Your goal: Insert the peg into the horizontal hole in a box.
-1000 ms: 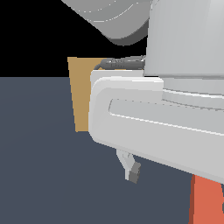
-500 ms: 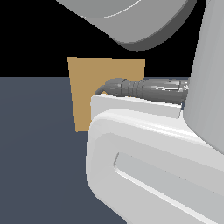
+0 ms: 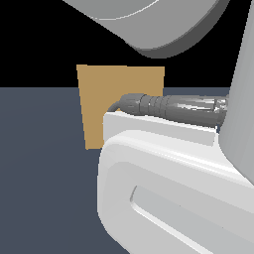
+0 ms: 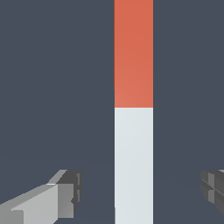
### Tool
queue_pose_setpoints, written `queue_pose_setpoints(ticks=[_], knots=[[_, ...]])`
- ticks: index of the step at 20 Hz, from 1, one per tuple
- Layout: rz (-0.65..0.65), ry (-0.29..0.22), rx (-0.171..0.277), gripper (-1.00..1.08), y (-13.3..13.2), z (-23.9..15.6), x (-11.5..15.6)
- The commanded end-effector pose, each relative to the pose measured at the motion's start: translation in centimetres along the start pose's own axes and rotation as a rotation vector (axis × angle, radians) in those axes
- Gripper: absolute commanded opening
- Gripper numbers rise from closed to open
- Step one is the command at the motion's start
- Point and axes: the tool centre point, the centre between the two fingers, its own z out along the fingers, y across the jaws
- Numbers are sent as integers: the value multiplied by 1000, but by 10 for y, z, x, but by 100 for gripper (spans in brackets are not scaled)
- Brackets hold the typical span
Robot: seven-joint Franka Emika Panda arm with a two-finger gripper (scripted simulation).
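In the wrist view the peg (image 4: 133, 109) lies flat on the dark grey floor, one half orange-red, the other half pale grey-white. My gripper (image 4: 140, 192) is open, with one fingertip (image 4: 70, 192) on each side of the pale half, both apart from it and above it. In the exterior view the tan box (image 3: 114, 94) stands on the floor behind my white arm body, partly covered by it. Its hole does not show. The peg and my fingers are hidden in the exterior view.
My white arm body (image 3: 168, 188) and its grey cable (image 3: 173, 106) fill most of the exterior view's right and lower part. Dark grey floor (image 3: 44, 173) shows at the exterior view's left.
In the exterior view my arm has dropped and shifted, so the fingers and the orange peg end have left the picture. More of the box face now shows.
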Motion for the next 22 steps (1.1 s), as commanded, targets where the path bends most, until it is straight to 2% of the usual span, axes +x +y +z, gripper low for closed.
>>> queue_pose_setpoints(ticks=[1, 11, 18, 19, 22], knots=[[0, 0, 0, 100, 0, 2, 0], [0, 0, 0, 100, -2, 46, 0], [-1, 0, 0, 100, 0, 50, 0], [-1, 0, 0, -100, 0, 50, 0], [-1, 0, 0, -100, 0, 50, 0]])
